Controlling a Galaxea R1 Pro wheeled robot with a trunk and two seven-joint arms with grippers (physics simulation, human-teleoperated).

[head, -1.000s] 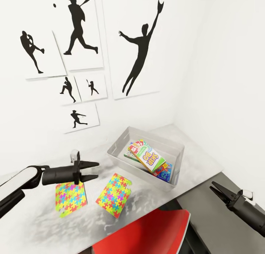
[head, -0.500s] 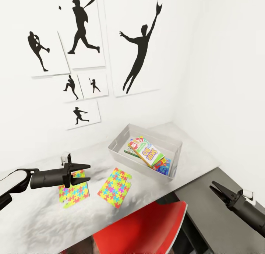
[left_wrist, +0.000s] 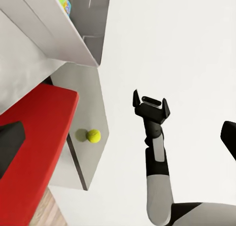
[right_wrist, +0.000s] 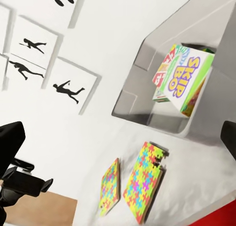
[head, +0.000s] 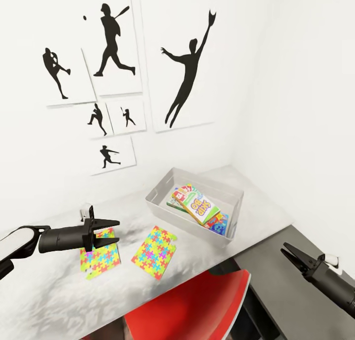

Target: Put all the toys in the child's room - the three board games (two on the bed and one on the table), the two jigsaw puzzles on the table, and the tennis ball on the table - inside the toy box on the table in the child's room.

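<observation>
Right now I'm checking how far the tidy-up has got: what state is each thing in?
Toy box: on the table, open, holding board games.
Two jigsaw puzzles: flat on the table, outside the box.
Tennis ball: on the table, outside the box.
Left gripper: open, empty, above one puzzle.
Right gripper: open, empty.

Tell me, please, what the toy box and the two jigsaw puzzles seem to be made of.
The toy box looks like moulded plastic: pale grey, matte, with smooth sloping walls and a rolled rim. The jigsaw puzzles look like printed cardboard: thin flat boards with sharp edges and a bright pattern. In a simulator's render, both are only guesses.
</observation>
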